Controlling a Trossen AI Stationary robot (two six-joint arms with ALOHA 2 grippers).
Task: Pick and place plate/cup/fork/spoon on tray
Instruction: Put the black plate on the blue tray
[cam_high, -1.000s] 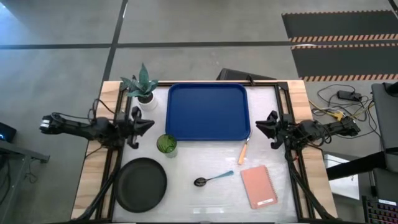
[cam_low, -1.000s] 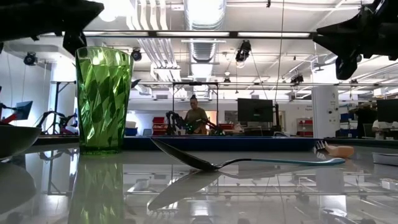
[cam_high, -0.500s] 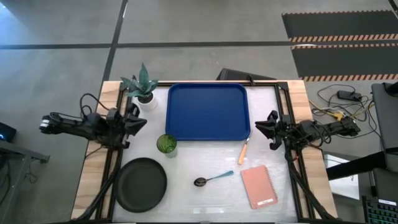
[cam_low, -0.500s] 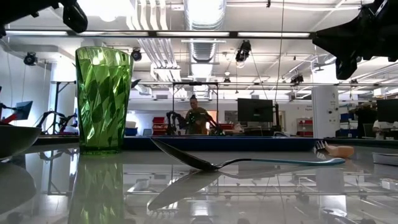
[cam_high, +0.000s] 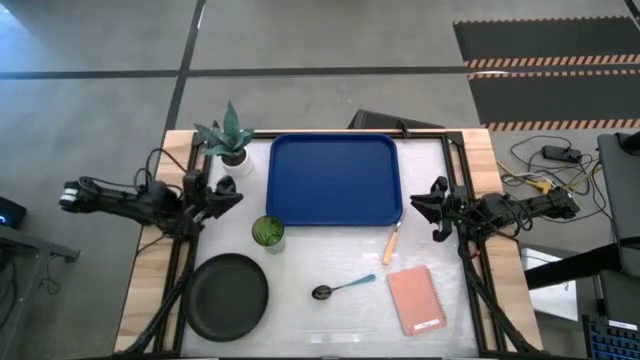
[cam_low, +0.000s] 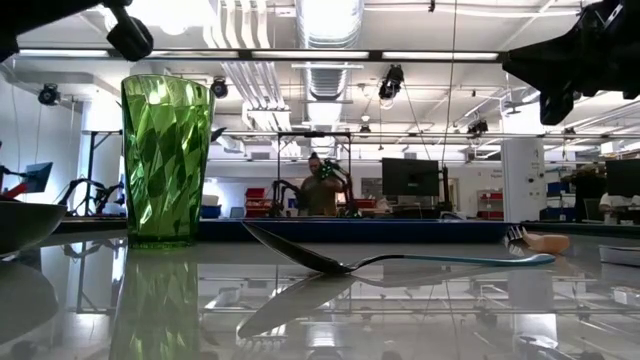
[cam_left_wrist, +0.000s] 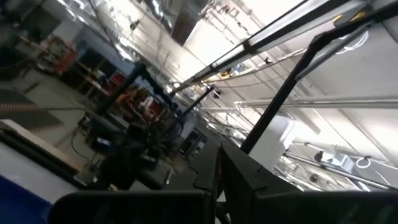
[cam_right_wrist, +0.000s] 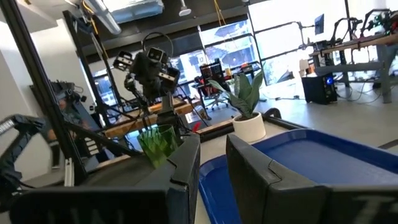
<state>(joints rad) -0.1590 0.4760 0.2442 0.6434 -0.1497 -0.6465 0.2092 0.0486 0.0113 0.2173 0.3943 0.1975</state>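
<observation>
Around one tray (cam_high: 334, 180): one cup (cam_high: 267, 232), plate (cam_high: 227, 296), fork (cam_high: 392, 243), spoon (cam_high: 342, 288); left gripper (cam_high: 228, 190) shut, right gripper (cam_high: 420, 205) parted, both empty.

Landmark: tray (cam_high: 334, 180), at the table's centre-rear.

- Potted plant (cam_high: 228, 138): just off the tray's rear-left corner.
- Cup (cam_high: 267, 232): upright, just off the tray's front-left corner, apart from the rim.
- Plate (cam_high: 227, 296): well in front of the tray, left of the cup's line, near the table's front-left corner.
- Fork (cam_high: 392, 243): at the tray's front-right corner, tines near the rim, handle pointing away to the front.
- Spoon (cam_high: 342, 288): in front of the tray, between plate and notebook.
- Notebook (cam_high: 416, 299): in front and right of the tray, beyond the fork.
- Nothing lies in the tray.
</observation>
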